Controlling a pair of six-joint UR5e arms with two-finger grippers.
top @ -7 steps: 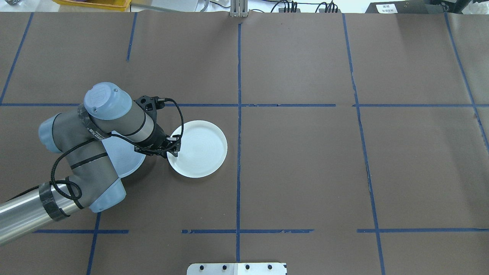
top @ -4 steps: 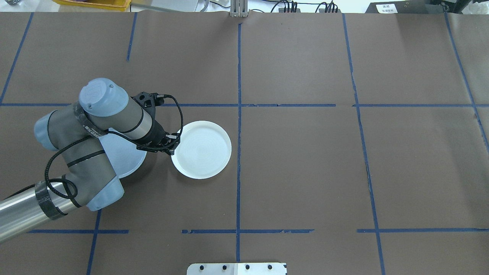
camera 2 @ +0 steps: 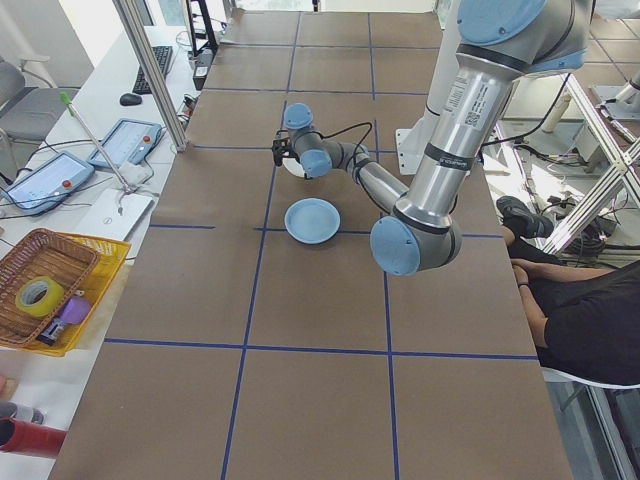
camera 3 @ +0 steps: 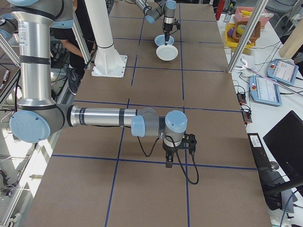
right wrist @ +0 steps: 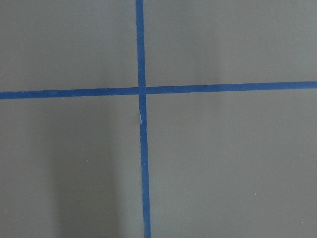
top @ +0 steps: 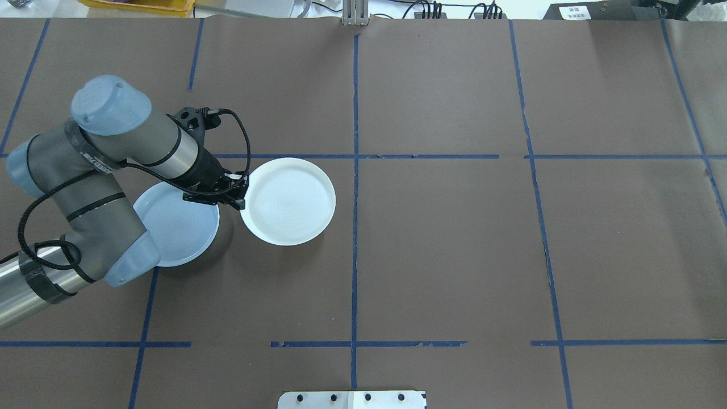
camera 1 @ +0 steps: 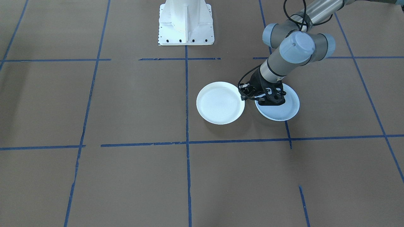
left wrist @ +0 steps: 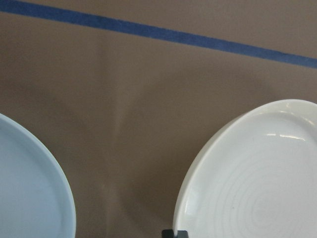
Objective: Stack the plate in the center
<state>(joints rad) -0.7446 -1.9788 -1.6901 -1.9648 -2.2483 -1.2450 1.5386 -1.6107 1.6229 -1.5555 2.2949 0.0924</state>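
Blue plate [top: 170, 233] lay flat on the table [top: 454, 255], just left of the middle, partly under the left arm [top: 113, 147]. White plate [top: 289, 201] sat just beside it, apart by a narrow gap, and looked slightly raised and pinched at its near rim by the left claw [top: 235, 196]. The wrist view showed two fingertips at that rim.

A grip that far out on one edge was probably weak. The free side could sag or swing, and the plate could slip out during the carry. Moved across too low, its rim could strike the blue plate's rim and shove it away. Let go off-centre, it might land tilted on that rim rather than nested.

Whether the right claw [camera 3: 177, 153], parked far off, was open or closed could not be told.
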